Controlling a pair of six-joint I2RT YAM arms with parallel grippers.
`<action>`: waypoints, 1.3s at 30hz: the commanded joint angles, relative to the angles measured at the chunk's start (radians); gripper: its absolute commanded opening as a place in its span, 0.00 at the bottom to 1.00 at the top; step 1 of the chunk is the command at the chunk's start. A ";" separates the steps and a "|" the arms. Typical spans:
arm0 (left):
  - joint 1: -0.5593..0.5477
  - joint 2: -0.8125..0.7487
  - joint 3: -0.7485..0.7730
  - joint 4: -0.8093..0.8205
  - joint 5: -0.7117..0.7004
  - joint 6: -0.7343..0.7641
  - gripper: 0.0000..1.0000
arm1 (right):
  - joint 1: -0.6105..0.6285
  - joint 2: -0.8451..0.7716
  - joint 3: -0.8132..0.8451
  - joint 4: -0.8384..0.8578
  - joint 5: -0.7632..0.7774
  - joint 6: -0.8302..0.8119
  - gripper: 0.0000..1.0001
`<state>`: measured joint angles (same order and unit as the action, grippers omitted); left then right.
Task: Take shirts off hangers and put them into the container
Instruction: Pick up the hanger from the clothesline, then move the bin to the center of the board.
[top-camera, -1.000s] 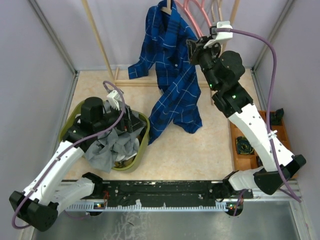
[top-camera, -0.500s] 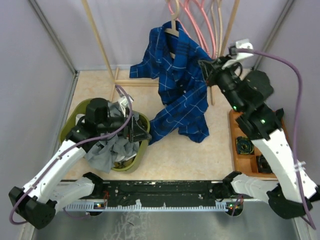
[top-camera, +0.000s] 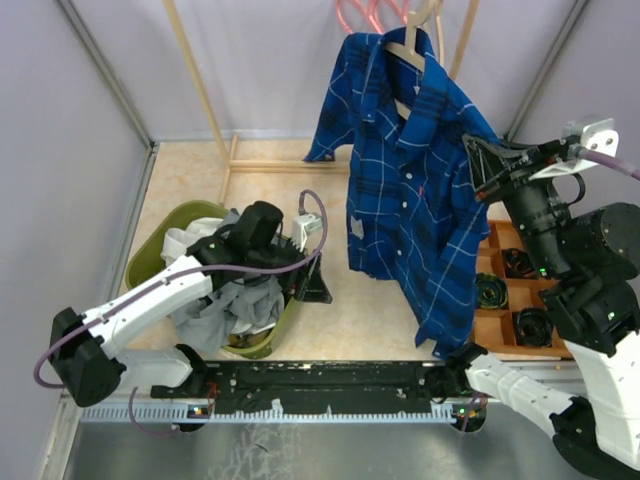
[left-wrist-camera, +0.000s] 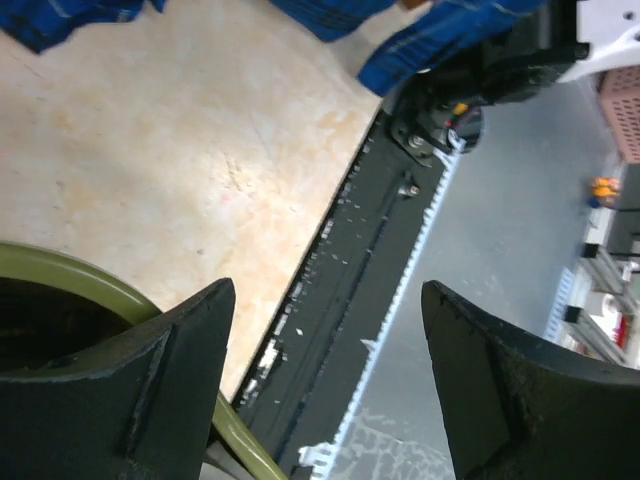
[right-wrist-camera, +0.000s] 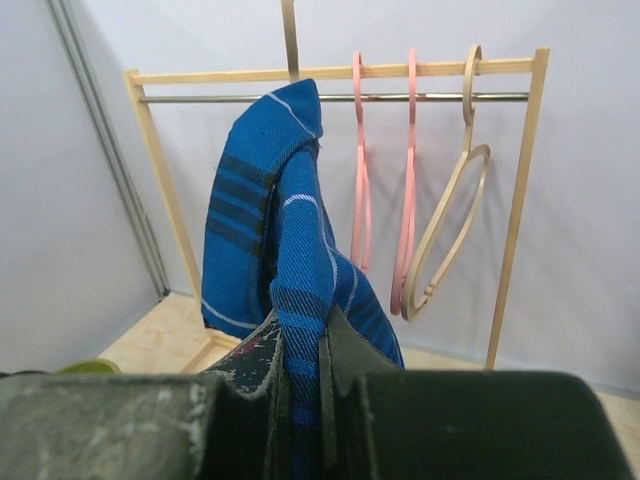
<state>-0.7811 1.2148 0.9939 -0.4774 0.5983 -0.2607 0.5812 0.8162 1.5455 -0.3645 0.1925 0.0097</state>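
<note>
Top view: the blue checked shirt (top-camera: 410, 190) hangs on a pale wooden hanger (top-camera: 405, 50), well off to the far right of the container (top-camera: 150, 250). Its long axis runs from the collar up at the rack down toward the near edge, never getting close to the container. The right jaws are pinched shut on the shirt's edge, on the side facing away from the container. The left jaws stand wide with nothing in them, just at the container's right rim. So the left arm (top-camera: 150, 300) is nearer the container and the right arm (top-camera: 560, 240) has the shirt. A grey shirt (top-camera: 215, 310) and a white one (top-camera: 180, 240) are in the container. The orange tray (top-camera: 480, 320) of black parts sits beyond the blue shirt, even further right of the container.

Left wrist: jaws wide, empty, with the container's olive rim under one finger. There's bare tan surface (left-wrist-camera: 200, 150) right of the container, then the shirt hem.

Right wrist: jaws clamped on a fold of the shirt. Two pink hangers (right-wrist-camera: 360, 170) and an empty pale hanger (right-wrist-camera: 450, 220) hang beside it, away from the container. My guess is the hanger inside the collar is what's in the way.
</note>
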 joint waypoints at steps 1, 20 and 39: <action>-0.006 0.048 0.042 -0.079 -0.205 0.027 0.82 | -0.009 -0.031 0.058 0.032 -0.047 -0.005 0.00; 0.260 0.155 0.065 0.004 -0.513 -0.068 0.80 | -0.009 -0.178 0.143 -0.226 -0.306 -0.042 0.00; 0.405 -0.168 0.098 -0.061 -0.811 -0.206 0.99 | -0.009 -0.158 0.095 -0.348 -0.230 -0.089 0.00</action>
<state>-0.4583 0.9764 1.0386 -0.4156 -0.0330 -0.4152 0.5793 0.6369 1.6482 -0.7948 -0.0196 -0.0643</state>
